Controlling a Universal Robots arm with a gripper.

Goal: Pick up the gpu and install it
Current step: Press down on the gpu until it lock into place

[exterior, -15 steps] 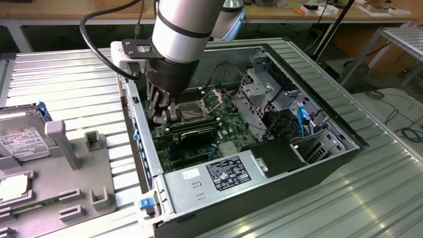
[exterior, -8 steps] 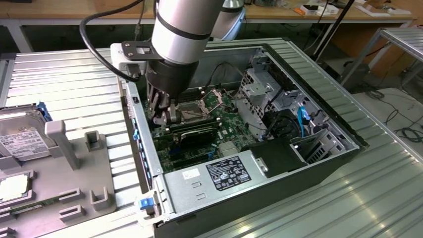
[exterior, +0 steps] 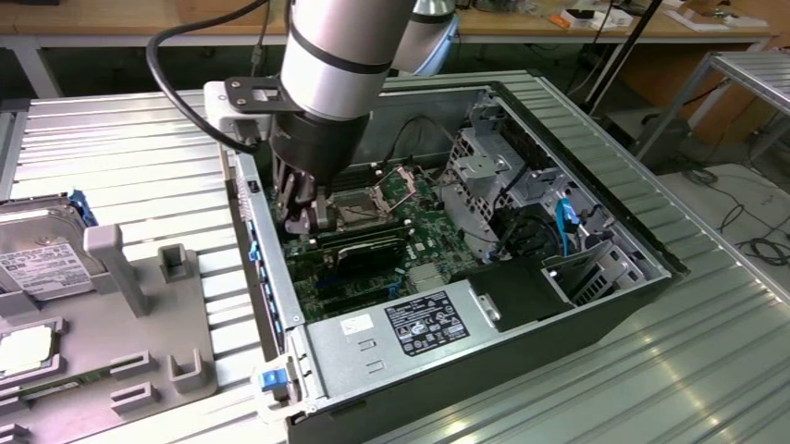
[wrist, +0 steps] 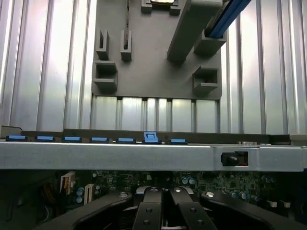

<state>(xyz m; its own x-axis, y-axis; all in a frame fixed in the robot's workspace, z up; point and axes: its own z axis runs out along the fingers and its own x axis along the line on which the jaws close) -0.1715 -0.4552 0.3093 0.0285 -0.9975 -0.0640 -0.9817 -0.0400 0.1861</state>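
gpu (exterior: 370,252): one card inside one open case (exterior: 642,245); one tool (exterior: 300,220), fingers pressed together, just beside it on the exterior view's left.

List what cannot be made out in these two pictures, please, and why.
- Hard drive: cut by the exterior view's left edge; label print too small.
- Motherboard beneath the arm: partly hidden in the exterior view.
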